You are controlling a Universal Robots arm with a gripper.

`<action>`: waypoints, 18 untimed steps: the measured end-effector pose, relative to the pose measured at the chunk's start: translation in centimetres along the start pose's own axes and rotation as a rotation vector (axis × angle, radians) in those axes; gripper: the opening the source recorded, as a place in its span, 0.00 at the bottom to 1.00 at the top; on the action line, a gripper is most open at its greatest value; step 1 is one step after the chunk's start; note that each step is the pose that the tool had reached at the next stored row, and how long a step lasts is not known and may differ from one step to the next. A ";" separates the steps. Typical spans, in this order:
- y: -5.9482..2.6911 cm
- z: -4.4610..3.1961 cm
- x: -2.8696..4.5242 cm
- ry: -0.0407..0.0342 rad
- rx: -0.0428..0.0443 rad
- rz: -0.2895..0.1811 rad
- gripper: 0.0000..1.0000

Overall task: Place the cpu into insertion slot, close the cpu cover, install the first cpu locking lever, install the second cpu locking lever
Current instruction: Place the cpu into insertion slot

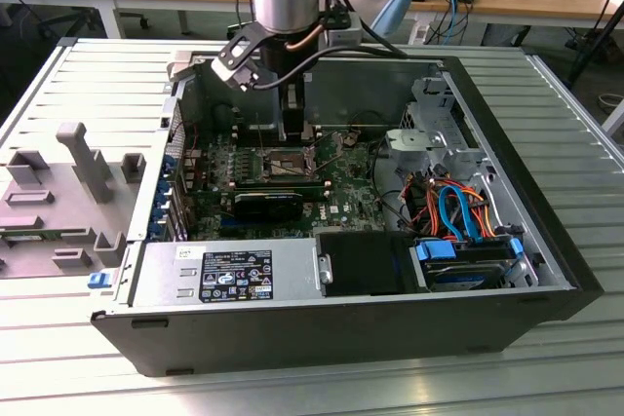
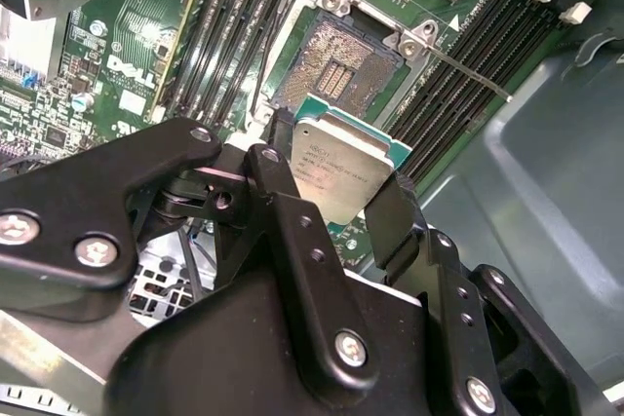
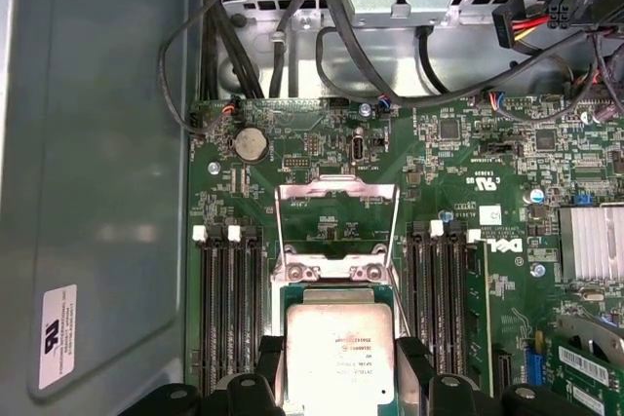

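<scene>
Fingers (image 2: 395,221), two, closed to chip width on opposite edges of one cpu (image 2: 343,165), one bare insertion slot (image 2: 336,70) just beyond them, one cpu cover (image 3: 337,183) standing open past it

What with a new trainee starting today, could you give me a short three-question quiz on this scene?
1. True or false: the cpu already sits in the insertion slot.
2. The cpu cover is: A) shut over the socket, B) swung open, C) lying outside the case.
3. Fill in: the fingers are shut on the ____.

Key: 1 false, it is held above the bare slot; 2 B; 3 cpu.
</scene>
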State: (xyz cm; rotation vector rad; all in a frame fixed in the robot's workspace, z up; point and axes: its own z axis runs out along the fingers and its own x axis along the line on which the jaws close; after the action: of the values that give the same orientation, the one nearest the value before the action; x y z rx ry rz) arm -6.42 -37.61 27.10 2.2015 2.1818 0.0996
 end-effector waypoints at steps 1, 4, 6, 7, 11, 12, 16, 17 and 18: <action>-0.01 0.01 0.00 0.0001 0.0000 0.000 0.54; -0.05 0.04 0.00 0.0000 0.0000 0.000 0.54; -0.09 0.07 0.00 0.0001 0.0000 0.000 0.54; -0.11 0.08 0.00 0.0000 0.0000 0.000 0.54; -0.16 0.12 0.00 0.0000 0.0000 0.000 0.54; -0.17 0.13 0.00 0.0001 0.0000 0.000 0.54; -0.26 0.19 0.00 0.0000 0.0000 0.000 0.54; -0.28 0.20 -0.01 0.0000 0.0000 0.000 0.54; -0.29 0.20 -0.01 0.0000 0.0000 0.000 0.54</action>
State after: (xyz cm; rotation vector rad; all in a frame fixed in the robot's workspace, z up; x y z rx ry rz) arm -6.69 -37.60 26.88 2.2015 2.1818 0.0996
